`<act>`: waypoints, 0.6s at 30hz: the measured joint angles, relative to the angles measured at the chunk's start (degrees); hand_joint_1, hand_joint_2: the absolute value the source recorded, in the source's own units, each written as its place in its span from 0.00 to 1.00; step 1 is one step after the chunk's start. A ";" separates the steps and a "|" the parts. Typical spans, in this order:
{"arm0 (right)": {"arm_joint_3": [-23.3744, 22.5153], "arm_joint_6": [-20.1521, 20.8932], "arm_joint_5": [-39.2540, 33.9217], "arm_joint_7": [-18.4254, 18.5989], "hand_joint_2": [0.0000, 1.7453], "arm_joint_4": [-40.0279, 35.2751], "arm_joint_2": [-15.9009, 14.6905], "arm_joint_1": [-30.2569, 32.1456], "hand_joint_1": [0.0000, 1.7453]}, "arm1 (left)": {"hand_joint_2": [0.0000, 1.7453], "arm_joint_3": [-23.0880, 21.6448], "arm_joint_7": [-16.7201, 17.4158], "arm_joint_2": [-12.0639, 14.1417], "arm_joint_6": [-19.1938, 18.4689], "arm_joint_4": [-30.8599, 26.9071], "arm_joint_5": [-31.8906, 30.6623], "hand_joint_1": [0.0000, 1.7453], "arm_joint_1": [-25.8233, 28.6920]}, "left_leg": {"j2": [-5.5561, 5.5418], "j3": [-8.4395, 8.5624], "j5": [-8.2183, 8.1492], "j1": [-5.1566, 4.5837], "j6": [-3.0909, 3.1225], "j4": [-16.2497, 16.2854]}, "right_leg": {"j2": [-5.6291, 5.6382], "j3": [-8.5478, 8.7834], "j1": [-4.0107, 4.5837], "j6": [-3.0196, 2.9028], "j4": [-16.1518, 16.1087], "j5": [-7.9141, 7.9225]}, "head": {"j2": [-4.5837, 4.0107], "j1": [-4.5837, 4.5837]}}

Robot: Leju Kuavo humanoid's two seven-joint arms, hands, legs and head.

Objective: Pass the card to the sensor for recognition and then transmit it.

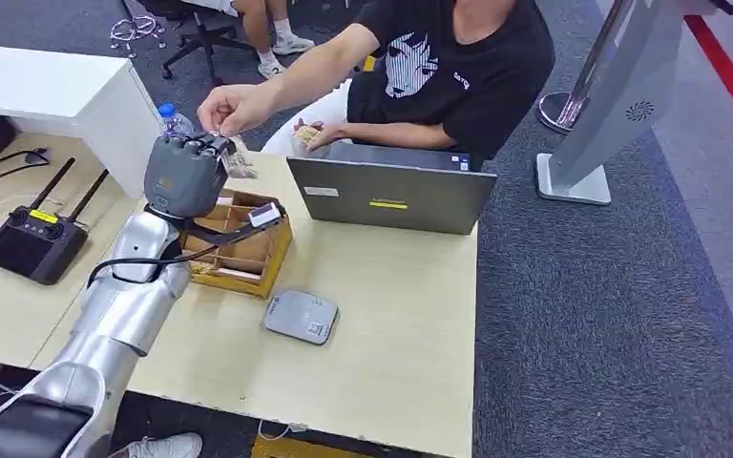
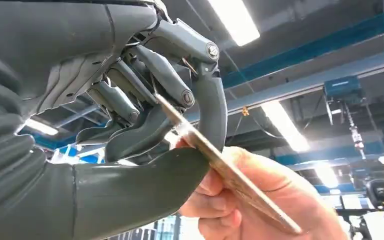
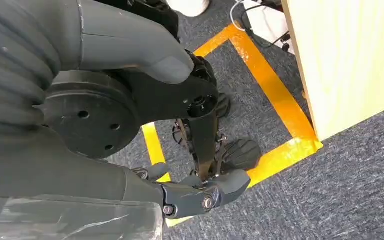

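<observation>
Right hand (image 3: 180,195): hangs beside the desk's near edge, low, over grey carpet and orange floor tape (image 3: 275,107). Fingers curled in, nothing in them.

Desk (image 1: 391,324), near to far. Card sensor (image 1: 301,316), a small grey pad, lies flat near the middle of the desk, toward the near edge, nothing on it. Just beyond it, toward the left, a compartmented wooden box (image 1: 239,250) with cards in its slots. Black remote controller (image 1: 36,240) at the left edge. Open laptop (image 1: 389,196) along the far edge, lid back toward the robot.

Left hand (image 1: 186,175): raised above the box, near the far edge, fingers pointing up. Card (image 2: 220,162) is pinched between the thumb and the fingers (image 2: 167,75); wrist view shows it edge-on, tilted. A seated person's hand (image 2: 260,200) grips the card's other end at the same time, so both hold it.

Step, as I judge it: the handover, i.e. the transmit part; sensor pass presumably done, though the frames cannot confirm it.

Next move calls for: loosening the pinch only once the person's grip carries the card, arm kept level. Risk: opening early drops the card onto the box or laptop.
</observation>
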 joint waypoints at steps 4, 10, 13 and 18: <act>0.22 0.00 -0.04 0.02 1.00 0.00 0.00 0.02 0.00 | 1.00 0.46 -0.37 0.79 0.00 0.72 1.35 0.86 -0.19 | 0.02 0.01 0.00 0.02 0.00 0.00 | 0.02 -0.03 0.00 0.00 0.01 0.00 | 0.00 0.00; 0.28 0.00 -0.17 -0.02 1.00 0.00 0.00 0.02 0.00 | 1.00 1.03 -1.66 1.03 0.00 0.85 2.36 0.00 0.74 | 0.02 0.00 0.00 0.02 -0.01 -0.02 | 0.02 -0.03 0.01 0.00 0.01 -0.01 | 0.00 0.00; 0.28 0.09 -0.50 -0.44 1.00 0.00 0.00 0.10 0.00 | 1.00 1.64 -3.04 0.96 -0.07 0.22 3.79 0.00 3.02 | 0.02 0.00 -0.02 0.01 -0.02 -0.02 | 0.03 -0.04 0.01 0.00 0.00 -0.01 | 0.00 0.00; 0.28 0.61 -1.97 -1.70 1.00 0.00 0.00 0.65 0.00 | 1.00 1.66 -5.03 1.12 -2.52 -4.33 7.26 0.00 9.86 | 0.03 -0.01 -0.04 0.00 0.00 -0.02 | 0.02 -0.03 0.00 0.02 -0.01 -0.03 | 0.00 0.00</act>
